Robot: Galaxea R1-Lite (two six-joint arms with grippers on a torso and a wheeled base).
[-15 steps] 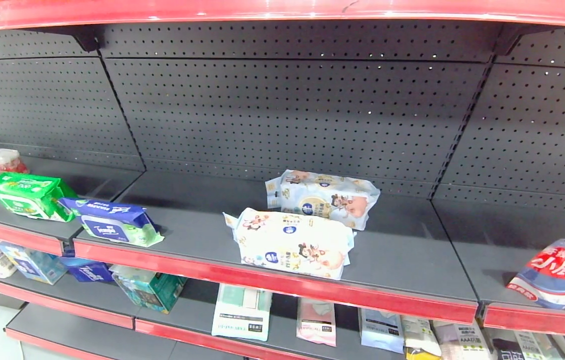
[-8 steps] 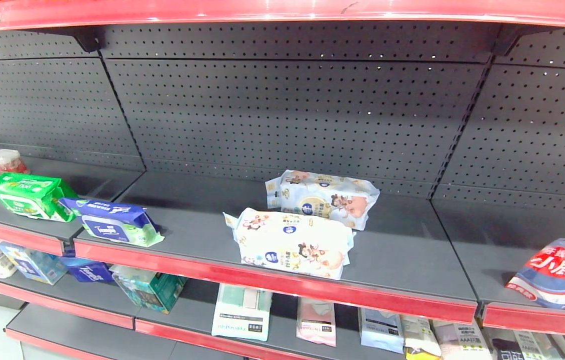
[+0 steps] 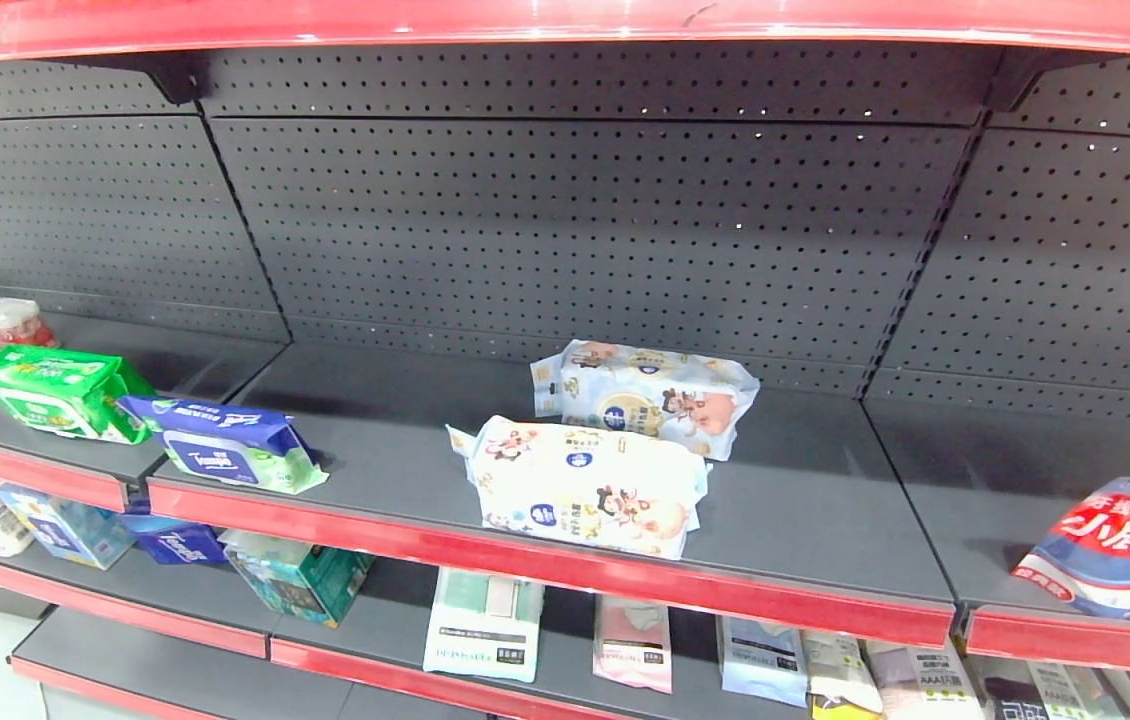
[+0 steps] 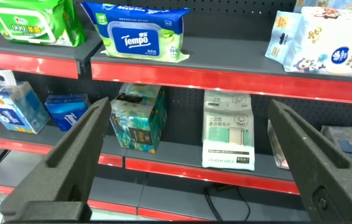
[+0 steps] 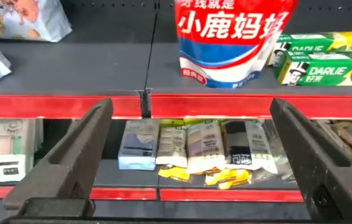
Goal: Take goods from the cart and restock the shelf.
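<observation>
My left gripper [image 4: 189, 107] hangs in front of the lower tiers, its fingers spread wide apart. Between them I see a teal tissue box [image 4: 139, 118] and a white pack [image 4: 227, 130] on the tier below the red front lip [image 3: 805, 605].

On the shelf [image 3: 395, 420] itself, the left board carries two small jars [image 3: 10, 320] toward the back and a green pack of wipes [image 3: 60, 392] close to the front edge. Just beside it, at the left end of the middle board by the seam, lies a blue pack [image 3: 225, 442], its front corner close to the lip. Past it the board is bare dark metal as far as a white cartoon pack [image 3: 585, 485] lying near the lip. A second cartoon pack [image 3: 650, 395] lies just behind that one, apart from the pegboard wall. From these two the board runs bare to the next seam.

On the right board a red-and-blue bag [image 3: 1120, 540] stands at the front edge, with green boxes [image 5: 325, 59] just beside it on its right.

My right gripper [image 5: 191, 104] sits before that section at the level of the lip, fingers wide apart, with a row of small packets [image 5: 194, 146] on the tier below.
</observation>
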